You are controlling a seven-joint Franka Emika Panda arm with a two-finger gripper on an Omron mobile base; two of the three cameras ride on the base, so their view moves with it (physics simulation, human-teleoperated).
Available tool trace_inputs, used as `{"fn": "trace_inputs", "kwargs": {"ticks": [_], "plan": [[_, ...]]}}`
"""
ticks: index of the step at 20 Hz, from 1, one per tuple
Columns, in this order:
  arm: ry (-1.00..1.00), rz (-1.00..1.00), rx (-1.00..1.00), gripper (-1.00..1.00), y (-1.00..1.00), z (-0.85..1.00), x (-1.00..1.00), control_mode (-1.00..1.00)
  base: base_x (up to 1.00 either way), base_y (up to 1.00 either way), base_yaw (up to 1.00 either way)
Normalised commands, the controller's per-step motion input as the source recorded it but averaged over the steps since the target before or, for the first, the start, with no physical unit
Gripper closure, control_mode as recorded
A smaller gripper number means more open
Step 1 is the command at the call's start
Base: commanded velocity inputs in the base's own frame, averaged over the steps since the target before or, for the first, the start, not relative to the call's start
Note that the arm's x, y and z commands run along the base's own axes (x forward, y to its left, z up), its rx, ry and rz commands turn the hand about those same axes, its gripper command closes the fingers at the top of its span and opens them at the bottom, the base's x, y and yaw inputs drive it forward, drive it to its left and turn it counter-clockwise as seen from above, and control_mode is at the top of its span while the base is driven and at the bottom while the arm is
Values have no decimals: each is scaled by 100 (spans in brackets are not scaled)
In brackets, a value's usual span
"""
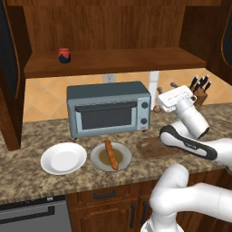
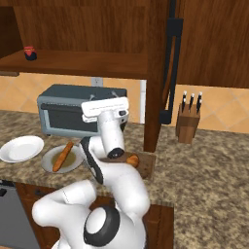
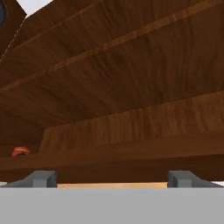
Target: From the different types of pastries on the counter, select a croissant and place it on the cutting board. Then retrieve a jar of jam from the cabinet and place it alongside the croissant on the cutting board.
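Above the cutting board (image 1: 156, 148), at the right end of the toaster oven (image 1: 108, 108), the end effector (image 3: 113, 178) is raised and turned up toward the cabinet (image 3: 131, 87), its fingertips (image 3: 41, 178) standing wide apart with nothing between them. The jar of jam (image 1: 64, 55) sits upright on the cabinet shelf (image 1: 118, 61), well up and to the left of the end effector; in the hand view it shows at the far left, a red lid just above the shelf's front edge. It stands alone near the shelf's left end, with bare wood all along the shelf to its right and the panelled back behind it. The croissant (image 2: 133, 160) lies on the cutting board below the arm, partly hidden by it, so its long axis cannot be told. On the desk (image 1: 27, 181) to the left, the baguette-like stick (image 1: 111, 154) lies on a brown plate (image 1: 122, 159), its length running from back to front. A white plate (image 1: 63, 158) sits just beside that one. A knife block (image 2: 187, 122) stands by the wall on the right.
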Motion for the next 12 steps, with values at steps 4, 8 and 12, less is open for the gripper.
{"fn": "trace_inputs", "kwargs": {"ticks": [4, 8, 12], "plan": [[-4, 0, 0, -100, 46, 20, -17, -100, 0, 0, 0], [-4, 0, 0, -100, 39, 22, -19, -100, 0, 0, 0], [-4, 0, 0, -100, 41, 26, -15, -100, 0, 0, 0]]}}
